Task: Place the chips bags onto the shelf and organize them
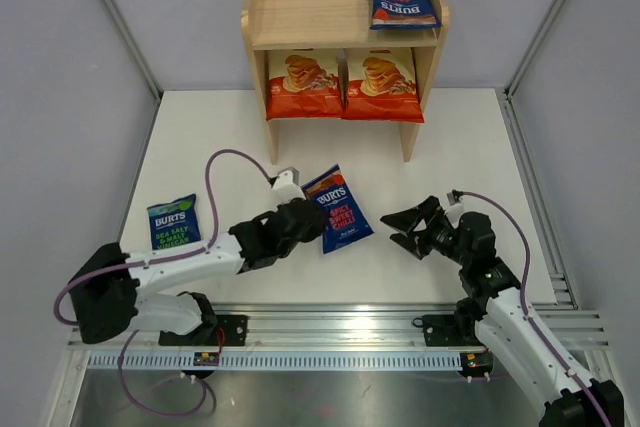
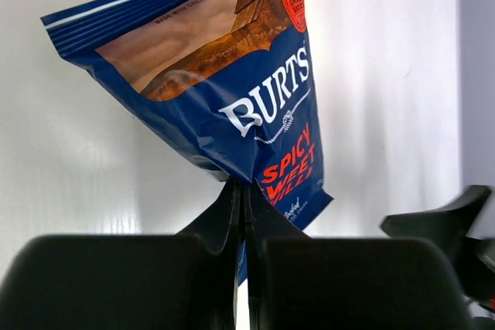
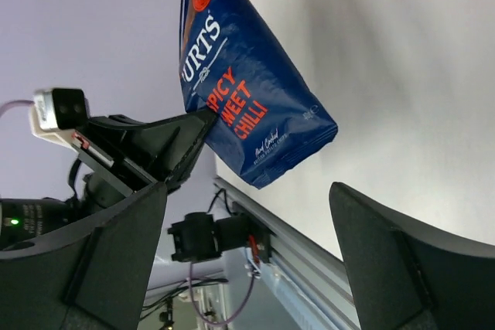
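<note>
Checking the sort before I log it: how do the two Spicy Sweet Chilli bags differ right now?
Place: the shelf bag lies on the shelf's top tier, right end; the held bag is down over the table. Grip: the shelf bag is free; the held bag is pinched at its edge by the shut left gripper. Pose: the shelf bag sits square; the held bag is slanted. Both are dark blue Burts.

On the shelf [image 1: 300, 7], the top tier is bare at left and middle; a dark blue bag [image 1: 401, 4] takes its right end. Cassava bags [image 1: 303, 85] fill the lower tier side by side. Table [image 1: 460, 147] just before the shelf lies open. Further out, the left gripper [image 1: 318, 219], clamped on a second blue bag [image 1: 338, 209], and the spread right gripper [image 1: 392, 229] block the middle; a blue-green bag [image 1: 174, 222] lies front-left.
</note>
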`<state>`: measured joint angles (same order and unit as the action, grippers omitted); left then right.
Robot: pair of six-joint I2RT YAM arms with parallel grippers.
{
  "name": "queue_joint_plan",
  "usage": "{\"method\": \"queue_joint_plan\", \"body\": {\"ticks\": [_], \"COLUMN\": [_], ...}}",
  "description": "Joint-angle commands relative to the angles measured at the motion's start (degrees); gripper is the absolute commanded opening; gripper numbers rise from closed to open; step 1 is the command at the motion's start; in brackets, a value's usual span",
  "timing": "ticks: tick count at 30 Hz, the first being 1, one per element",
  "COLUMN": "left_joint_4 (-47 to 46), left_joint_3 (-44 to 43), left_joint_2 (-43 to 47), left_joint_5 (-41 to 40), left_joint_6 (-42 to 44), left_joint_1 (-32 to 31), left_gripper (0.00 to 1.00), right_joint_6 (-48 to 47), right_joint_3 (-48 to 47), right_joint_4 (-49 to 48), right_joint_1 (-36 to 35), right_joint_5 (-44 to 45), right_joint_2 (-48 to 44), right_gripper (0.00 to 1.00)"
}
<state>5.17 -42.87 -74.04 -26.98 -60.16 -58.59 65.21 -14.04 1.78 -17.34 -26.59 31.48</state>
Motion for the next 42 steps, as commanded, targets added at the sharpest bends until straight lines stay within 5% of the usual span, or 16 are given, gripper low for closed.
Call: {"method": "queue_joint_plan", "body": {"ticks": [1,13,21,31,35,38,42], "left_joint_4": [-9.99,-23.27,-27.66,-23.01,-22.05,-21.17,-17.57], "left_joint_3": [4.45,11.41,13.6,13.17,12.9,12.9,12.55], "left_joint_2": [8.37,26.04,28.95,31.67,32.55,34.04,37.21], "left_joint_5": [-7.55,-5.98,-0.97,-0.88,-0.97,-1.67,-4.56], "left_joint_6": [-2.86,4.26,3.82,1.63,2.5,4.51,6.98], "left_joint_1": [0.05,-0.39,-0.39,-0.39,-0.39,-0.39,-0.39], "left_gripper": [0.0,0.0,0.0,0.0,0.0,0.01,0.32], "right_joint_6": [8.97,-0.43,-5.53,-10.45,-13.08,-15.01,-16.78], "right_joint_3": [0.51,-7.58,-13.11,-15.22,-16.88,-20.3,-23.83], "right_joint_4": [-20.56,-45.86,-49.32,-47.75,-45.12,-39.42,-33.44], "right_joint_1": [-2.85,-20.09,-24.75,-26.6,-26.69,-26.69,-26.69], "right_joint_5": [-0.58,1.88,6.64,10.5,10.77,10.77,11.12], "right_joint_2": [1.29,26.16,31.61,31.01,30.22,30.21,29.86], "right_gripper": [0.94,0.93,0.83,0.48,0.21,0.11,0.09]}}
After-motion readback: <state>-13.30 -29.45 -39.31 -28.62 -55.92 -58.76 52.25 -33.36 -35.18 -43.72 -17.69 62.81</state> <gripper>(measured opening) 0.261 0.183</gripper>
